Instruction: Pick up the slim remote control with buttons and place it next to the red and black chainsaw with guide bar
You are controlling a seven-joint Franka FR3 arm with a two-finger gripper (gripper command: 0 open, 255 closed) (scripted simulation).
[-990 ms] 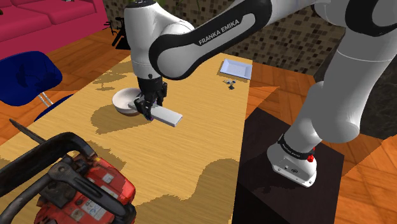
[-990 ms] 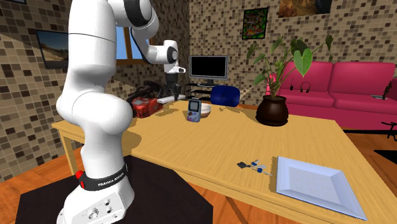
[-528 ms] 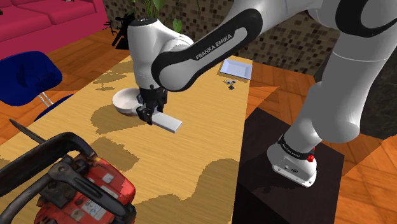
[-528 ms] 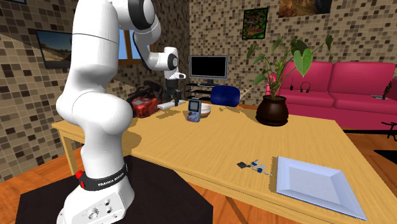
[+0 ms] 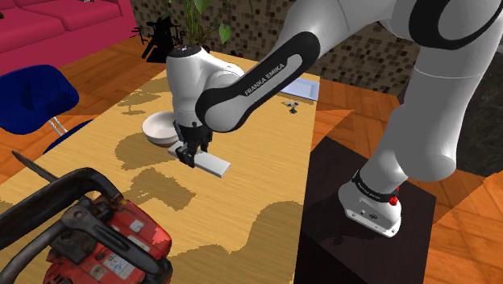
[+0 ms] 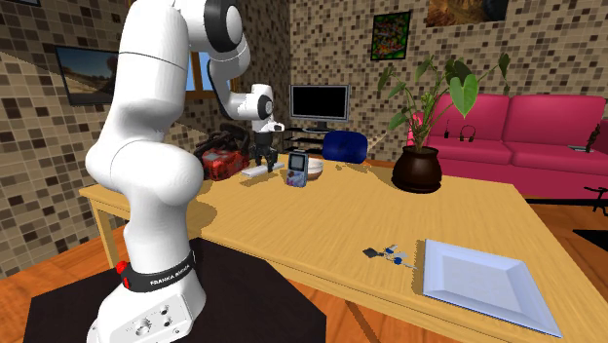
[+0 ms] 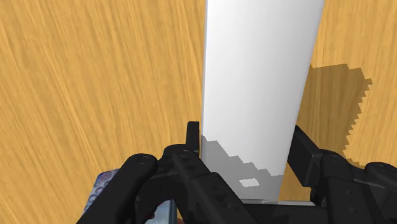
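Note:
My gripper (image 5: 187,153) is shut on one end of a plain white slim remote (image 5: 209,163) and holds it a little above the wooden table (image 5: 242,202). In the wrist view the black fingers (image 7: 191,137) clasp the remote (image 7: 261,83) from both sides, and its shadow falls on the wood beside it. The red and black chainsaw (image 5: 89,234) lies at the shoulder view's lower left, apart from the remote. In the second exterior view the gripper (image 6: 261,161) and remote (image 6: 255,171) hang just right of the chainsaw (image 6: 219,161).
A white bowl (image 5: 159,129) sits just behind the gripper. A small handheld console (image 6: 295,169), a potted plant (image 6: 419,168), a white plate (image 6: 482,283) and a few small bits (image 6: 387,254) also stand on the table. A blue chair (image 5: 32,97) is beside it.
The gripper has lowered the remote nearly straight down toward the table. Its grip on the remote is unchanged.

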